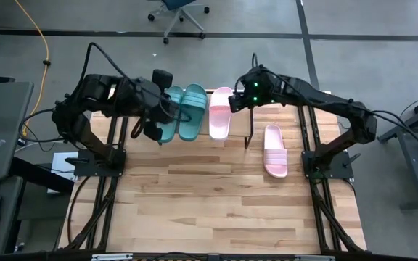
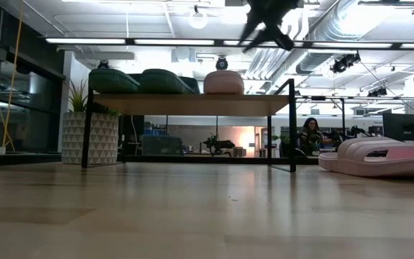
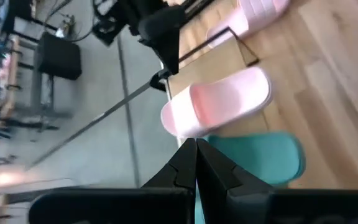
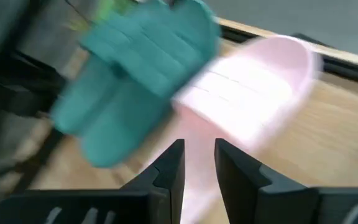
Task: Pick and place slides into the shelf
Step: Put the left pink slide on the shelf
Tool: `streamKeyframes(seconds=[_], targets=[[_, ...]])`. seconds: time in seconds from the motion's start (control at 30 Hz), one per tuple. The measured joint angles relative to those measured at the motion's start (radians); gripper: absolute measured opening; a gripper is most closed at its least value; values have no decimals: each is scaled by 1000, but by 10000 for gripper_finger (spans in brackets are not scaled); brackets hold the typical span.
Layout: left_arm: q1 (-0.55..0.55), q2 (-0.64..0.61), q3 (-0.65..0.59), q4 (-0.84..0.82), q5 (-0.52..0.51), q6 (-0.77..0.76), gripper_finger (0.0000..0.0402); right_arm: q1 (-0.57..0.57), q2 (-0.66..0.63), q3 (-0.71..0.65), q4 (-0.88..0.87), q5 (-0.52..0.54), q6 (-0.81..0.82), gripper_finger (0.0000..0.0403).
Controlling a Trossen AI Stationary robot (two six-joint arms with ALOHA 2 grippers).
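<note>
The shelf stands at the table's far middle. On its plank lie two teal slides and one pink slide, side by side. A second pink slide lies sole down on the table, right of the shelf; the low view shows it too. My left gripper hangs shut above the left end of the shelf, over the outer teal slide. My right gripper hovers open above the pink slide on the shelf, nothing between its fingers.
The shelf's thin black legs stand between the shelf and the loose pink slide. Bare wooden table stretches toward the near edge. Black arm frames flank the table left and right. A person sits far off in the room.
</note>
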Motion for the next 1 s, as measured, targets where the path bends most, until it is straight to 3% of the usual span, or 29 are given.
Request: streamKeyframes(seconds=[0.2,0.37,0.67,0.83,1.0], targets=[[119,3,0,26,22,-59,1,-77,2,0,-72,-23,-205,78],[223,10,0,20,104,-111,1,-131,8,0,-97,-77,-336,78],[325,10,0,23,139,-155,1,-225,27,12,-122,-132,-503,78],[338,10,0,29,138,-164,1,-284,155,168,-175,-240,-595,78],[337,10,0,30,126,-185,1,-286,301,395,-468,-124,-753,78]])
